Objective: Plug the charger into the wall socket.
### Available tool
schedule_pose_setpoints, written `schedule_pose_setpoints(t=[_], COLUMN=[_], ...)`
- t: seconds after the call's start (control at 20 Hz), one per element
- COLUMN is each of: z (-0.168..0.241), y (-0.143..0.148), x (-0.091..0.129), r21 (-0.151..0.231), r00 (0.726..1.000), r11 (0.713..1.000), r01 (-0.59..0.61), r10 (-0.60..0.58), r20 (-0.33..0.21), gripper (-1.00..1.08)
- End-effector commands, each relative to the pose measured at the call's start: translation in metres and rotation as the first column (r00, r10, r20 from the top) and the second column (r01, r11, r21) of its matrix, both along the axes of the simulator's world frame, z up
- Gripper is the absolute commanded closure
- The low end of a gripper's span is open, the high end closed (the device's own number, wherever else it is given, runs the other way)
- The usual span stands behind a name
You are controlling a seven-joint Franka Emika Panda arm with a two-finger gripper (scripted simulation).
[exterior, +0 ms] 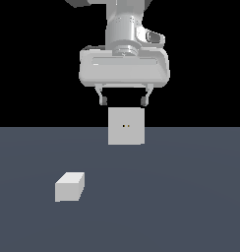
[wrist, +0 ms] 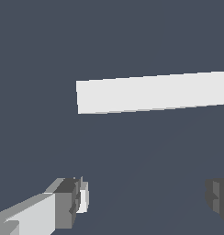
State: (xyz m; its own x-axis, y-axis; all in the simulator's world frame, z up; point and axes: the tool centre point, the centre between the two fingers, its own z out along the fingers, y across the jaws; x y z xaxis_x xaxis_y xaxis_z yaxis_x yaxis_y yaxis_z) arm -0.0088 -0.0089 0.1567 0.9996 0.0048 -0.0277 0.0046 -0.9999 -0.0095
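The charger (exterior: 70, 186), a small white block, lies on the grey floor toward the exterior view's left, nearer the camera. The wall socket (exterior: 126, 126) stands upright in the middle, a white square plate with two tiny dark holes at its centre. High above it hangs my gripper (exterior: 123, 101), open and empty, its fingertips just over the plate's top edge. In the wrist view the socket (wrist: 153, 94) shows as a long white strip beyond my gripper (wrist: 146, 199), with one finger (wrist: 70, 202) on each side. The charger is partly in the wrist view, beside the left finger.
A flat dark grey floor (exterior: 181, 197) spreads around both objects, with a black background behind it. Nothing else stands on the floor.
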Motion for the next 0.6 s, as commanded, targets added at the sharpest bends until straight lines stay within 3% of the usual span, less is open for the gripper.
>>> schedule_pose_setpoints(t=[0.0,0.55], z=[0.000,-0.013], y=[0.000,0.013], x=[0.000,-0.016], r21=[0.000,-0.001], r00=[1.000,1.000], r11=[1.000,1.000], r01=[0.000,-0.011], r10=[0.000,0.011], r20=[0.000,0.013], gripper=[-0.92,-0.92])
